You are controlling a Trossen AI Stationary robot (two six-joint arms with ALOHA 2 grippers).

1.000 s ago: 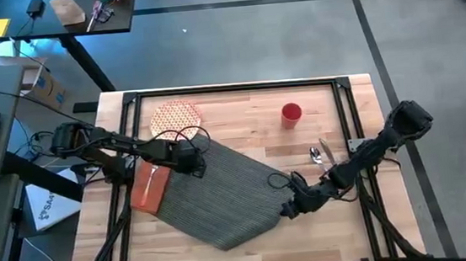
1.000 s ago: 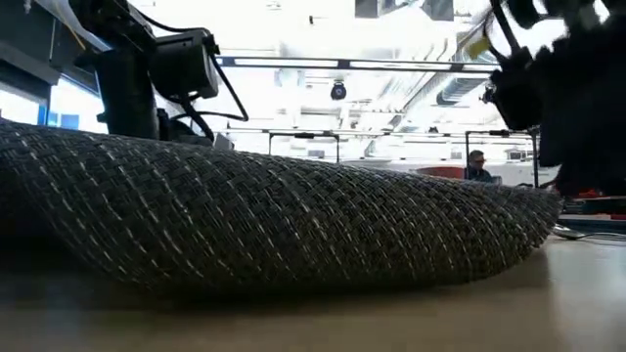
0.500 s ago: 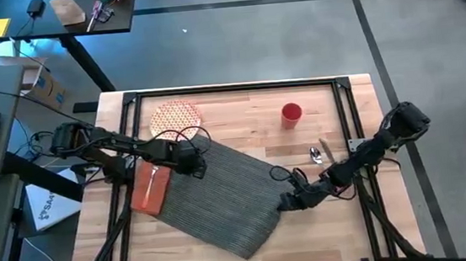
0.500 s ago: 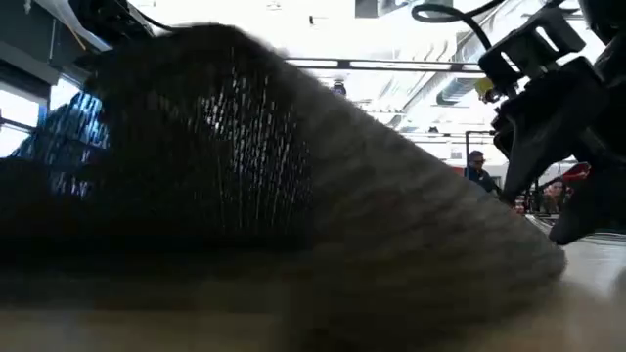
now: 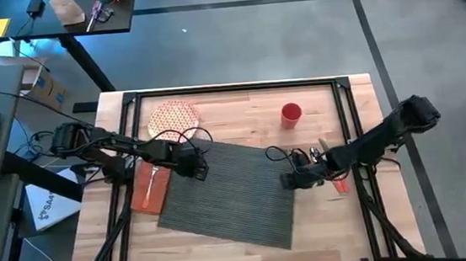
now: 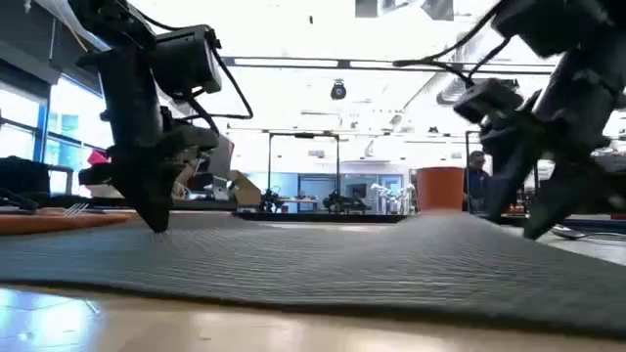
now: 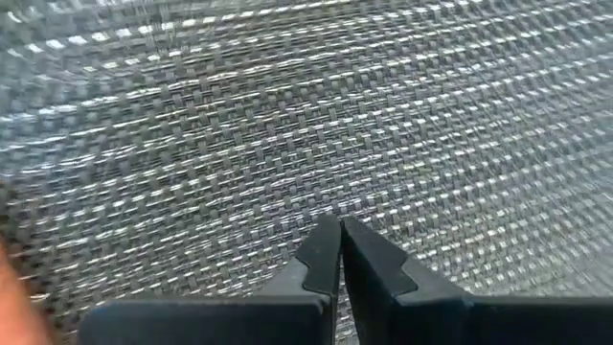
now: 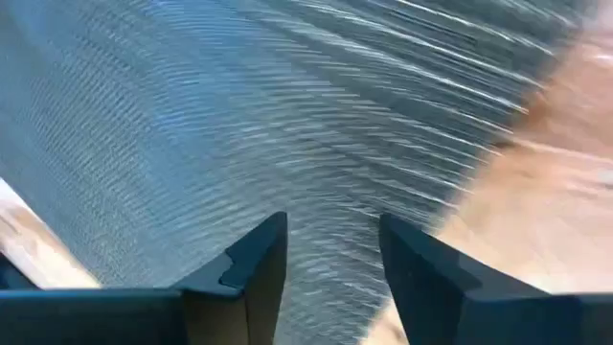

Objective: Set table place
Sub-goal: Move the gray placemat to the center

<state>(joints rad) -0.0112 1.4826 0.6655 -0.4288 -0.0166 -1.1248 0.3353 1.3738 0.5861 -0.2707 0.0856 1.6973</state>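
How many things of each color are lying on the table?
Grey: 1, the placemat
Orange: 2, the napkin and the orange-handled utensil
Red: 2, the cup and the patterned plate
Silver: 2, the spoon and the fork
Total: 7

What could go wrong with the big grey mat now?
The mat lies crooked on the table, so it may stay skewed. The left hand is shut on the mat's corner beside the orange napkin and might drag it. The open right hand could bump the spoon.
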